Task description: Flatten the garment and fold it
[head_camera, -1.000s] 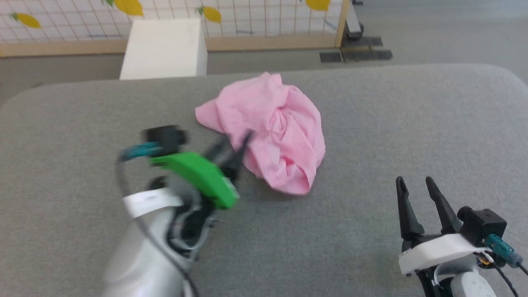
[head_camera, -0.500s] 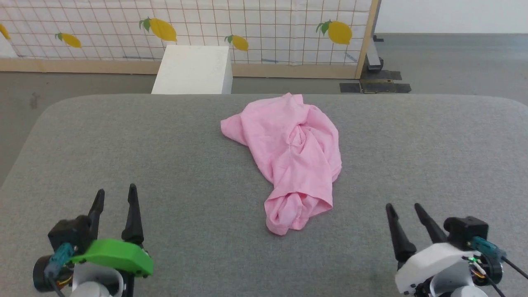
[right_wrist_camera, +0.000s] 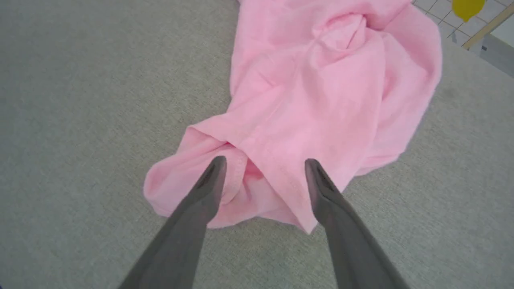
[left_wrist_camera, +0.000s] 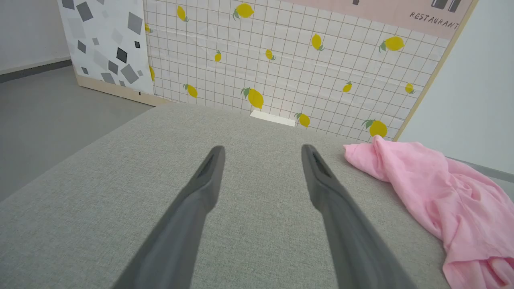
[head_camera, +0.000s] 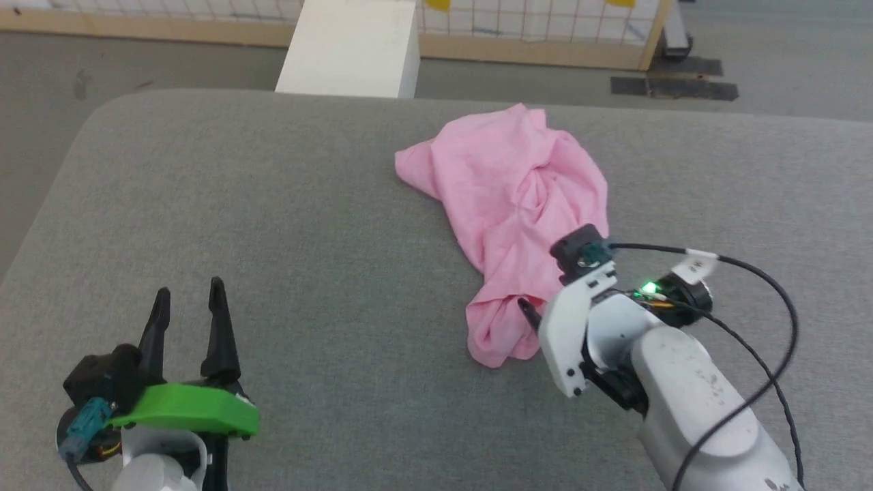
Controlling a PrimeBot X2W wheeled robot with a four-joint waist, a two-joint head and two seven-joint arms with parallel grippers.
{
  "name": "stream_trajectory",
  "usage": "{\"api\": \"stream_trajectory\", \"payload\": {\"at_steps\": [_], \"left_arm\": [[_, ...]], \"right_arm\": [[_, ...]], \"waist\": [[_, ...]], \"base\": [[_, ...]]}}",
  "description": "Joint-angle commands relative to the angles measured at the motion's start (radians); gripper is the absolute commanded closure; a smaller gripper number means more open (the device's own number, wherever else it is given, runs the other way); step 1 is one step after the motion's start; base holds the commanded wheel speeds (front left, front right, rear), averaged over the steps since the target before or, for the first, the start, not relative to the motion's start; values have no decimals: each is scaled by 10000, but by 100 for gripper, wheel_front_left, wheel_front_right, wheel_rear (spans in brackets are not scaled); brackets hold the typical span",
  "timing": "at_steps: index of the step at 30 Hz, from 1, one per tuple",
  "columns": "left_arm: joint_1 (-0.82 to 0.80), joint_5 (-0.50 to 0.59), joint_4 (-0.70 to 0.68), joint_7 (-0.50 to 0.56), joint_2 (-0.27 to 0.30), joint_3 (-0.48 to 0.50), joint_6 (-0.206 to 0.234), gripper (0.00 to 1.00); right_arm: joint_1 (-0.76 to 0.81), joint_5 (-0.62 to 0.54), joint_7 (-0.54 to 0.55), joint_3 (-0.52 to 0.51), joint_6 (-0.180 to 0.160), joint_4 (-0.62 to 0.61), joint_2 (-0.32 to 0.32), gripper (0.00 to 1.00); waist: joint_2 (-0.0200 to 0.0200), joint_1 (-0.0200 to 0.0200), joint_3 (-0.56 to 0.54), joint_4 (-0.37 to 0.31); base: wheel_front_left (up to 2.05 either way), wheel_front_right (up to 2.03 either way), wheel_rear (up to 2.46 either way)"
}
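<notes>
The light-pink garment (head_camera: 518, 204) lies crumpled in a long heap on the grey cushioned surface (head_camera: 307, 239), running from the far edge toward me. My right gripper (right_wrist_camera: 263, 166) is open, its two fingers spread over the garment's near bunched end (right_wrist_camera: 225, 180); in the head view one fingertip (head_camera: 526, 310) shows against the cloth. My left gripper (head_camera: 187, 303) stands open at the lower left, far from the cloth, nothing between its fingers (left_wrist_camera: 209, 172). The garment (left_wrist_camera: 433, 192) lies to the right of them. Its label and elastic edge are hidden.
A white box (head_camera: 351, 48) stands on the floor beyond the surface's far edge, before a tiled lemon-pattern screen (left_wrist_camera: 281, 60) with a wooden frame. A black cable (head_camera: 771, 286) loops off my right wrist. Bare grey surface lies left of the garment.
My right arm has swung in from the lower right to the garment's near end. The left gripper, by the cloth a second ago, stays back at the lower left. The camera tilted down.
</notes>
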Motion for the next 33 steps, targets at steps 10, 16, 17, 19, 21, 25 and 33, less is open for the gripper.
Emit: {"api": "stream_trajectory", "payload": {"at_steps": [10,16,17,19,21,25,33], "left_arm": [[-800,235,338,-75,-328,4,-500,0],[-769,319,435,-75,-423,129,-603,0],[-753,326,438,-75,-440,156,-606,0],[-724,352,428,-75,-469,181,-623,0],[-686,383,408,-75,-499,194,-628,0],[-488,445,365,-75,-523,228,-582,0],[68,444,182,-47,-440,272,-477,0]], "right_arm": [[-1487,77,-2,928,-15,1858,-6,48],[-1625,729,-1118,867,-15,1889,-6,100],[-1599,1050,-1430,771,-15,1750,-6,100],[-1519,1613,-2052,547,-15,1382,-6,100],[-1320,2202,-2605,143,-15,845,-6,100],[-304,2923,-2986,-963,-15,-806,-6,100],[4164,2541,-1110,-4313,-15,-4263,-6,100]], "waist": [[0,1,1087,897],[0,1,929,684],[0,1,870,617],[0,1,727,500],[0,1,571,385],[0,1,202,150],[0,1,-300,-198]], "base": [[0,0,0],[0,0,0],[0,0,0],[0,0,0],[0,0,0],[0,0,0],[0,0,0]]}}
